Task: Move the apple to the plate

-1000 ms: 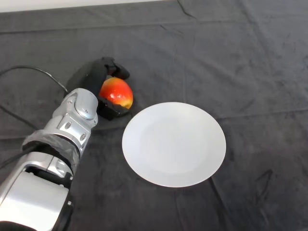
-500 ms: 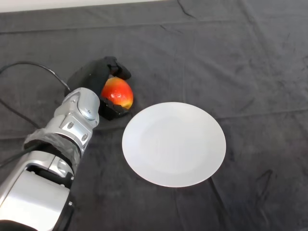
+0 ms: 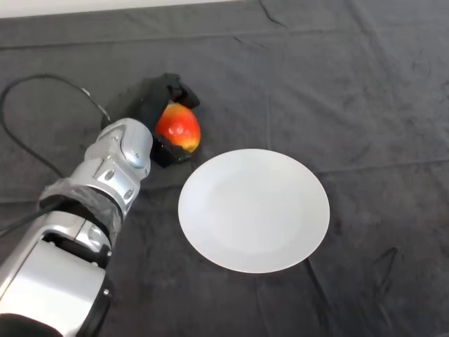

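- Here the silver-grey left arm [image 3: 105,182] comes in from the lower left and reaches up toward the middle of the dark cloth [image 3: 351,84].
- At its end, the black left hand [image 3: 158,105] is curled round the apple [image 3: 179,128]: fingers wrap over the top and far side, and the thumb sits under the near side, so the fruit is pinched between them.
- The apple, red with a yellow patch, sits just beyond the upper-left rim of the plate [image 3: 253,210], near it but not over it; whether it has cleared the cloth I cannot tell.
- By my reading the grasp is made and the carry is the step in hand.
- The next move calls for swinging the apple rightward and toward the robot, over the rim to the bare white middle, before letting go.
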`<state>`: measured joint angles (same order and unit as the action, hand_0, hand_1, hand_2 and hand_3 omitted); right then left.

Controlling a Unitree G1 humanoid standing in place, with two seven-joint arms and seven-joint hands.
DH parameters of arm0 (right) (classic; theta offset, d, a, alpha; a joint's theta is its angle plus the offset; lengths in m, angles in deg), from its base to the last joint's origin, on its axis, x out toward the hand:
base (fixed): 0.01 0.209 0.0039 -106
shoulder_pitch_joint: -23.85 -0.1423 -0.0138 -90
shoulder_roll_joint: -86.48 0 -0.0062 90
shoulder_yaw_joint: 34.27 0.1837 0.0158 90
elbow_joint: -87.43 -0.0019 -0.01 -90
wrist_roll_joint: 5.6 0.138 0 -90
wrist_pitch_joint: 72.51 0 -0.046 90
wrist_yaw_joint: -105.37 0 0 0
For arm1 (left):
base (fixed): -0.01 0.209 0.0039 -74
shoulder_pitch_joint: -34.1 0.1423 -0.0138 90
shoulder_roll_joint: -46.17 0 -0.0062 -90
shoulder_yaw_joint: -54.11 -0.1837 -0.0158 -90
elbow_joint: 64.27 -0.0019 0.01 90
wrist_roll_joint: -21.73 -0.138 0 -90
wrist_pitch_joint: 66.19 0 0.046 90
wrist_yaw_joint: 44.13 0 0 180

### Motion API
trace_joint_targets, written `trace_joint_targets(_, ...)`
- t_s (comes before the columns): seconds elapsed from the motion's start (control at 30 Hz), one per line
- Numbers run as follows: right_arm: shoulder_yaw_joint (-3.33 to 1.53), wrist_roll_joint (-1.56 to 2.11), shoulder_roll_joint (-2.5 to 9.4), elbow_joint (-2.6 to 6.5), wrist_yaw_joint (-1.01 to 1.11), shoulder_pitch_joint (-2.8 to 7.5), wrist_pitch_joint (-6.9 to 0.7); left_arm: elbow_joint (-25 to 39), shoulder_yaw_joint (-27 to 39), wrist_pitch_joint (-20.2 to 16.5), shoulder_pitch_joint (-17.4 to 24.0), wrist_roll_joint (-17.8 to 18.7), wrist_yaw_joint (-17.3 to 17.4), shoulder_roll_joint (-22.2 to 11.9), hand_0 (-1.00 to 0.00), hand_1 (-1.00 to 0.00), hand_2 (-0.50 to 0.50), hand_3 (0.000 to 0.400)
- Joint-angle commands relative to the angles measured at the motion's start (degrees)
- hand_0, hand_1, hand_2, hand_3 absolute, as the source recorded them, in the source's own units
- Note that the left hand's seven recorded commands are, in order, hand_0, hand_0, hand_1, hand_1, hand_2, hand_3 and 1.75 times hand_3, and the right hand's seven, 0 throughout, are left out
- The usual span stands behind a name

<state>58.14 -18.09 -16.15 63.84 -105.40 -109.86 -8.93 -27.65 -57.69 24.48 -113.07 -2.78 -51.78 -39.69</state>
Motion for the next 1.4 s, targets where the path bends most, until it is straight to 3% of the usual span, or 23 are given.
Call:
trace_joint_targets(0.03,-0.2,0.09,-0.08,2.17,-0.23,0.81,-0.16,4.78,-1.34,-1.13,1.05,-2.58,0.95,-2.44,-1.0,-1.0,0.0,0.4)
trace_joint_targets(0.3,-0.2,0.12,-0.08,1.84,-0.15,1.01,-0.2,22.76,-4.32,-7.7,9.57,-4.4,4.85,-3.18,-1.0,-1.0,0.0,0.4)
trace_joint_targets(0.5,-0.2,0.14,-0.09,1.5,-0.07,1.2,-0.26,36.78,-7.17,-13.1,16.62,-5.65,9.77,-4.94,-1.0,-1.0,0.0,0.4)
trace_joint_targets(0.7,-0.2,0.16,-0.09,1.2,0.01,1.36,-0.32,46.9,-9.11,-17.69,20.75,-6.64,15.5,-7.36,-1.0,-1.0,0.0,0.4)
trace_joint_targets(1.0,-0.19,0.17,-0.1,0.92,0.09,1.49,-0.42,52.31,-11.11,-21.44,22.64,-7.71,20.49,-8.76,-1.0,-1.0,0.0,0.4)
trace_joint_targets(1.4,-0.18,0.15,-0.1,0.76,0.13,1.56,-0.53,53.13,-13.42,-23.02,24.36,-8.26,22.51,-8.67,-1.0,-1.0,0.0,0.4)
